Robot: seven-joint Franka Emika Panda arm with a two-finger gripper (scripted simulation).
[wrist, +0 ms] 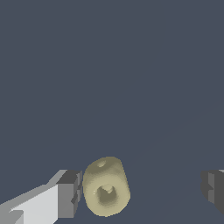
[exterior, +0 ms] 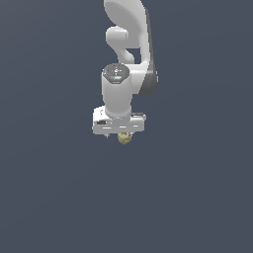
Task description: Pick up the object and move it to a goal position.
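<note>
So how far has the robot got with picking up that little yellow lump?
Done: the hand has reached the pale yellow lump and sits around it. In hand: the grasp itself. In the wrist view one finger is right beside the lump, while the other stands well apart, so it is not clamped yet. Left: closing, lifting and carrying it to the goal, which no picture shows.

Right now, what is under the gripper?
The small pale yellow object sits just below the gripper, between its open jaws, close beside one finger. The exterior view shows it just below the gripper body.
</note>
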